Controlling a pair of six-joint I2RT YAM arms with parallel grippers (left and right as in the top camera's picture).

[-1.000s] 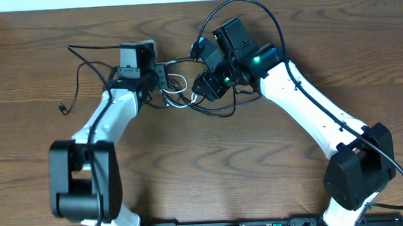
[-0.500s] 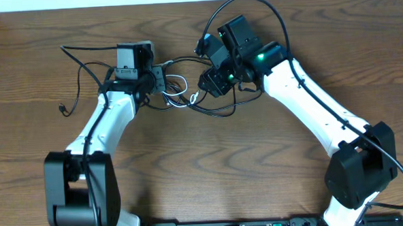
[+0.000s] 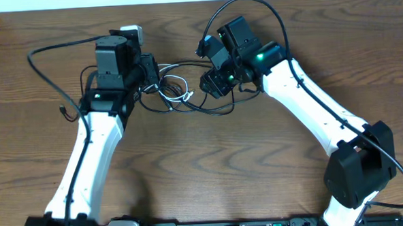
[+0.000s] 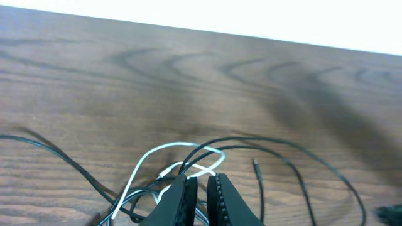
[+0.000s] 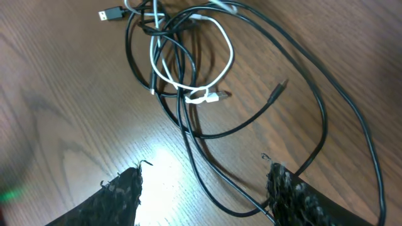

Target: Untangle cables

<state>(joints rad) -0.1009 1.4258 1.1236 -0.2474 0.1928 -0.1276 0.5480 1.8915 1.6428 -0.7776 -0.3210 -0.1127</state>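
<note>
Left gripper (image 4: 201, 183) jaws almost closed, tips up above the tangle (image 3: 177, 93); can't tell if a strand is actually pinched; right gripper (image 5: 204, 182) jaws wide, holding nothing, above the table (image 3: 211, 167). In the overhead view the tangle sits between the two grippers; from the right gripper's gap the white cable (image 5: 231, 56) loops at 12 o'clock, black cable (image 5: 321, 107) threads through it and sweeps out to 3 o'clock. One black plug end (image 3: 65, 109) lies apart at 9 o'clock of the tangle.

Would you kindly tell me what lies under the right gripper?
Under the open right gripper, loops of the black cable lie on the wooden table, the white cable just beyond. Where the black loop passes behind its fingers is covered.
</note>
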